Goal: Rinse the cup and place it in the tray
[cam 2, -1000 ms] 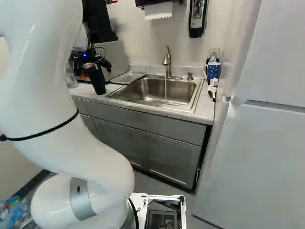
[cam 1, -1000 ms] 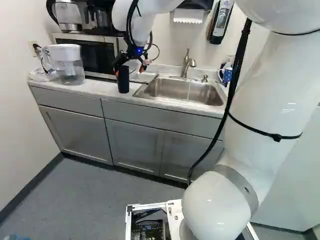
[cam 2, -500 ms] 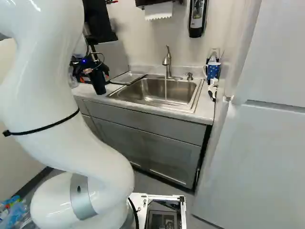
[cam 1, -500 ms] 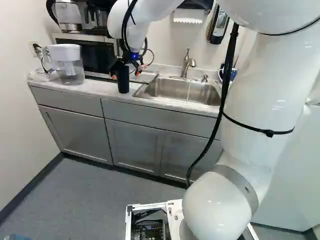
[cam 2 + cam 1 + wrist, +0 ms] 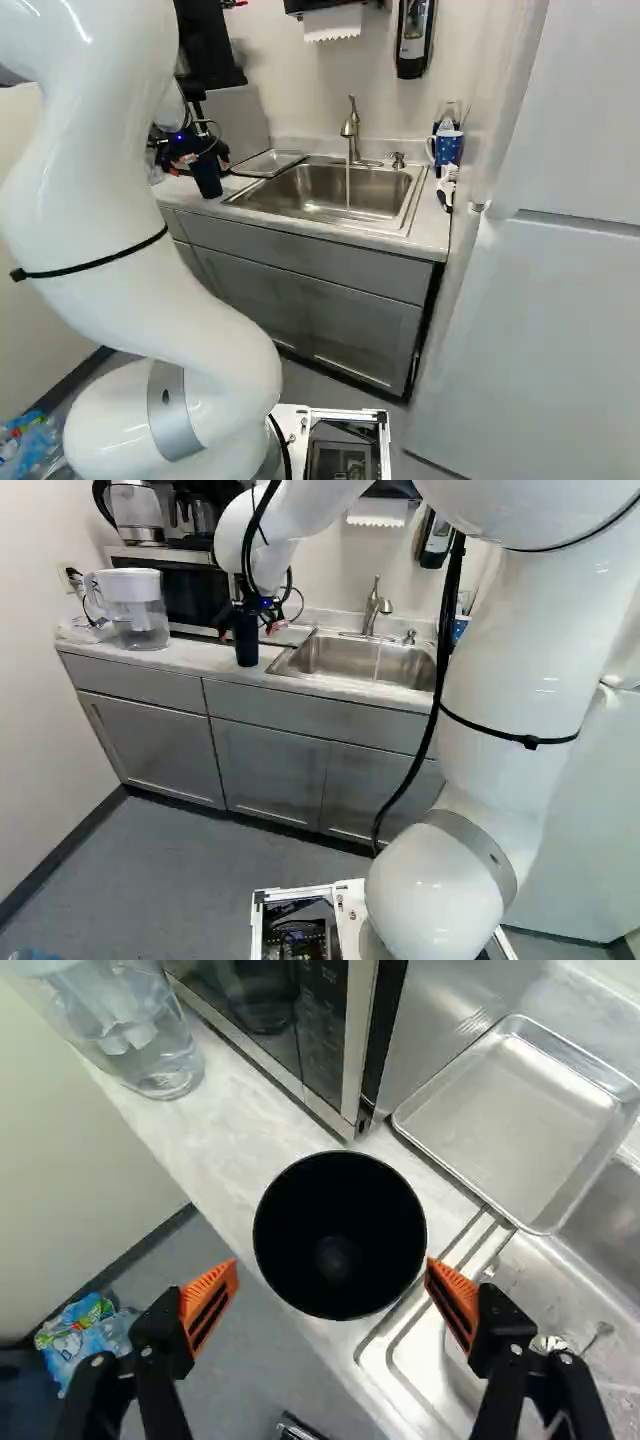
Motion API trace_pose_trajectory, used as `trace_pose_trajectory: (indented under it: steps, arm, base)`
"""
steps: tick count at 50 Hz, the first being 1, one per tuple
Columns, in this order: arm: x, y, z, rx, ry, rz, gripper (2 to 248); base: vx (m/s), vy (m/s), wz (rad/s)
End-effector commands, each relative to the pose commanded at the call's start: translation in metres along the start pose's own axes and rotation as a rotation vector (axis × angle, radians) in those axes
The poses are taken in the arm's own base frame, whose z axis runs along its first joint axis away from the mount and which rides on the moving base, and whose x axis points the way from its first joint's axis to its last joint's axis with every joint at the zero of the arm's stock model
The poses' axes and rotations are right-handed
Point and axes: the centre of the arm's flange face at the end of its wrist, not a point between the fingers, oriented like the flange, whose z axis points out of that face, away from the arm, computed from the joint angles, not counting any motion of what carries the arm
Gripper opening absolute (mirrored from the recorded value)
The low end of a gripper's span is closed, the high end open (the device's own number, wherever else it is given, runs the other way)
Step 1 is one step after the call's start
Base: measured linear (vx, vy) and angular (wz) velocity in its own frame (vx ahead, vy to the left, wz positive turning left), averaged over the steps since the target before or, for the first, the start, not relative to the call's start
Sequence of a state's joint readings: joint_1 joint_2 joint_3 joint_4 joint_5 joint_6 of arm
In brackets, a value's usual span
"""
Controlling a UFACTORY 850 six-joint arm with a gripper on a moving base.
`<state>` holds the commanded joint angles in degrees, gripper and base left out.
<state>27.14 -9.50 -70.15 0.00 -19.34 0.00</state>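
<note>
Squarely ahead of the open claw (image 5: 335, 1270) stood the black cup (image 5: 340, 1225), upright near the front edge of the surface (image 5: 225, 1125), its mouth turned up toward the wrist. Its long axis ran roughly along the claw's reach, and its rim showed between the wide-set orange pads (image 5: 455, 1300), nearer the one on the side of the sink (image 5: 335, 190); whether that one touched, the views did not settle. Closing probably called for a slight shift sinkward first, lest one pad nudge the cup.
</note>
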Motion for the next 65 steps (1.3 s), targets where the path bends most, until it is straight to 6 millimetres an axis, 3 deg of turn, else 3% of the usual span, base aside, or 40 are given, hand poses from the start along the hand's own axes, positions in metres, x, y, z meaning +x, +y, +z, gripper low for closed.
trace_pose_trajectory:
  steps: [34,65]
  arm:
    - [-0.031,0.006,0.011,-0.007,0.105,0.01,247]
    - [-0.034,0.005,0.039,-0.005,0.232,0.027,247]
  base:
    - [0.0,0.0,0.0]
    - [0.0,0.0,0.0]
